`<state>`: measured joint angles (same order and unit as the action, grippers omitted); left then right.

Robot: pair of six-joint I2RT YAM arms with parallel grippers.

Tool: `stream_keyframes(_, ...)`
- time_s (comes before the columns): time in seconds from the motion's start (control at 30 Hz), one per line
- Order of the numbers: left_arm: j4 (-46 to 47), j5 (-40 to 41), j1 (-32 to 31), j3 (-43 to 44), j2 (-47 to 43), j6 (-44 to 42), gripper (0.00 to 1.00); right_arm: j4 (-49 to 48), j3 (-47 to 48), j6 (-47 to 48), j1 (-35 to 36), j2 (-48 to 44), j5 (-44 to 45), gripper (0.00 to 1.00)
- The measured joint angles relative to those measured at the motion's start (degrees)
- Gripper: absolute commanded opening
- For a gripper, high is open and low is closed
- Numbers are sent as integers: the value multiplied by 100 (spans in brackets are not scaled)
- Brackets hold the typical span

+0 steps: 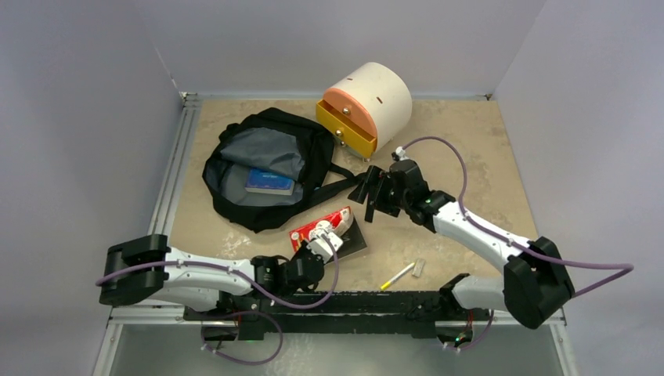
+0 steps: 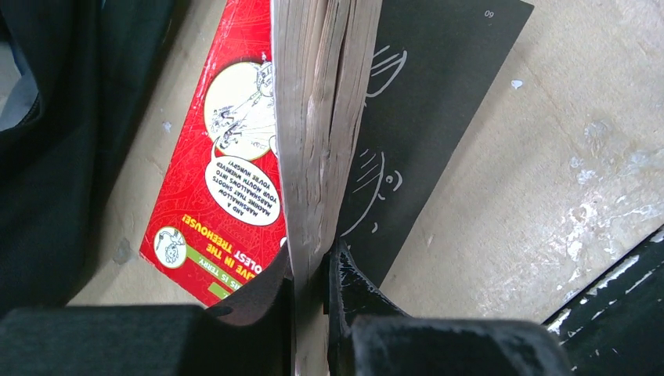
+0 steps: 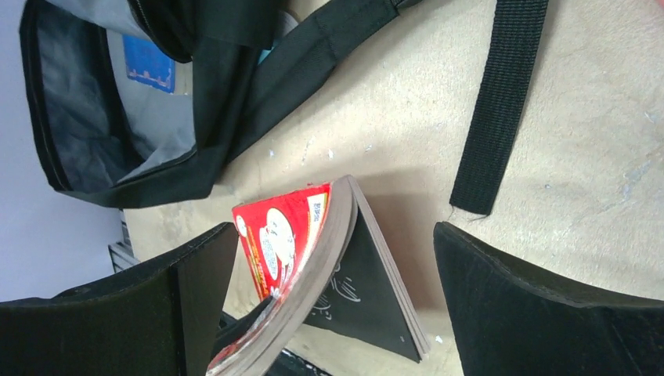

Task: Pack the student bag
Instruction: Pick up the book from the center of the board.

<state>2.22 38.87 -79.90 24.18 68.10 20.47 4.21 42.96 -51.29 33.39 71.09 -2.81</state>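
The student bag (image 1: 266, 137) lies open at the back left, its grey lining showing and a blue book (image 1: 269, 182) inside. A red paperback (image 1: 322, 225) stands half open on the table in front of the bag. My left gripper (image 1: 325, 243) is shut on the paperback's block of pages (image 2: 321, 117), with the red cover (image 2: 227, 157) on one side and a black inner page (image 2: 423, 117) flat on the other. My right gripper (image 1: 368, 200) hangs open above the paperback (image 3: 290, 243), fingers (image 3: 196, 290) wide apart on either side, touching nothing. The bag (image 3: 117, 117) and a strap (image 3: 501, 102) lie beyond it.
A cream drawer box (image 1: 368, 106) with an orange-yellow front stands at the back centre, right of the bag. A yellow-tipped pen (image 1: 398, 276) and a small eraser (image 1: 418, 268) lie near the front edge. The bag's shoulder strap (image 1: 341, 184) stretches toward the right gripper.
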Motion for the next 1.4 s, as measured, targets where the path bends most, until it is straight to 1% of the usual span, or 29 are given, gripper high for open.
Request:
stream_keyframes(0.17,286,363,-271,2,356,-162,0,-234,0,328,-186,319,-520,99)
stream_keyframes(0.3,343,509,-352,2,420,-210,0,-470,0,525,-229,608,-861,99)
stream_keyframes(0.5,372,610,-385,0,424,-210,0,-817,-109,828,-234,1088,-1139,98)
stream_keyframes(0.7,374,649,-420,2,426,-212,0,-1248,-352,898,-240,1578,-1735,93)
stream_keyframes(0.8,409,654,-437,2,485,-227,0,-1453,-439,883,-254,1683,-2024,85)
stream_keyframes(0.87,448,671,-452,4,551,-234,0,-1617,-498,852,-267,1690,-2240,76)
stream_keyframes(0.93,476,697,-461,24,625,-234,0,-1768,-531,822,-267,1692,-2463,70)
stream_keyframes(1.0,483,719,-466,52,693,-232,0,-1915,-551,778,-267,1696,-2691,54)
stream_keyframes(1.07,481,763,-470,76,741,-225,0,-2046,-575,765,-267,1705,-2837,41)
stream_keyframes(1.1,481,793,-479,85,763,-223,3,-2094,-586,734,-275,1714,-2892,36)
stream_keyframes(1.13,476,826,-487,98,787,-212,12,-2129,-592,732,-295,1716,-2935,31)
stream_keyframes(1.2,420,844,-494,140,826,-197,33,-2135,-595,684,-330,1716,-2983,22)
stream_keyframes(1.27,396,804,-494,168,839,-157,50,-2142,-595,638,-343,1705,-2986,17)
stream_keyframes(1.3,387,756,-494,170,839,-136,55,-2144,-595,629,-345,1685,-2990,15)
stream_keyframes(1.33,372,693,-496,170,826,-94,59,-2131,-592,621,-343,1646,-2988,11)
stream_keyframes(1.4,273,603,-496,170,713,-11,61,-2072,-590,651,-315,1517,-2962,5)
